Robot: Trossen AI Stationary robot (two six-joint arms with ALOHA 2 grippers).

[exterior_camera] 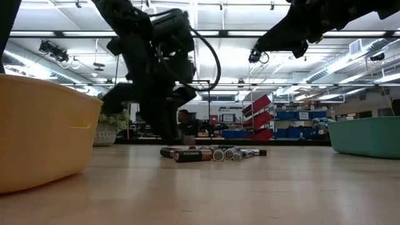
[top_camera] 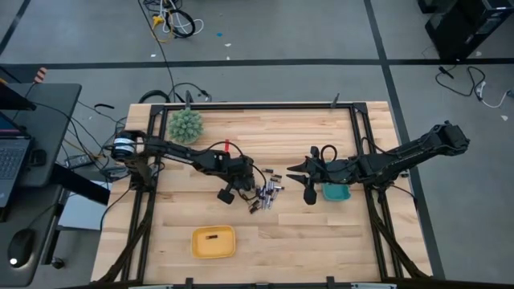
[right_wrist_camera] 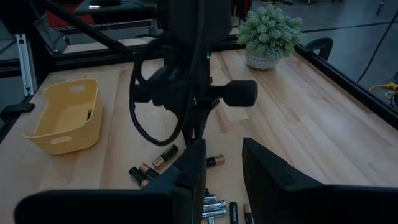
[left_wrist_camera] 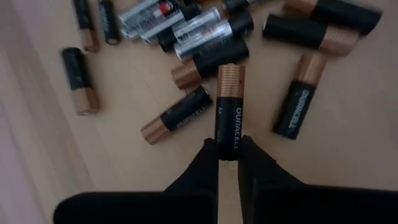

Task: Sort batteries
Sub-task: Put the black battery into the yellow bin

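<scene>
Left wrist view: my left gripper (left_wrist_camera: 227,158) is clamped on one battery (left_wrist_camera: 229,109); the pile (top_camera: 267,195) is mostly unsorted, one cell in the yellow tray (top_camera: 213,242); right gripper (top_camera: 301,181) hovers apart.

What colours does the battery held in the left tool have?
The held battery is black with a copper end; the left wrist view shows it best.
</scene>
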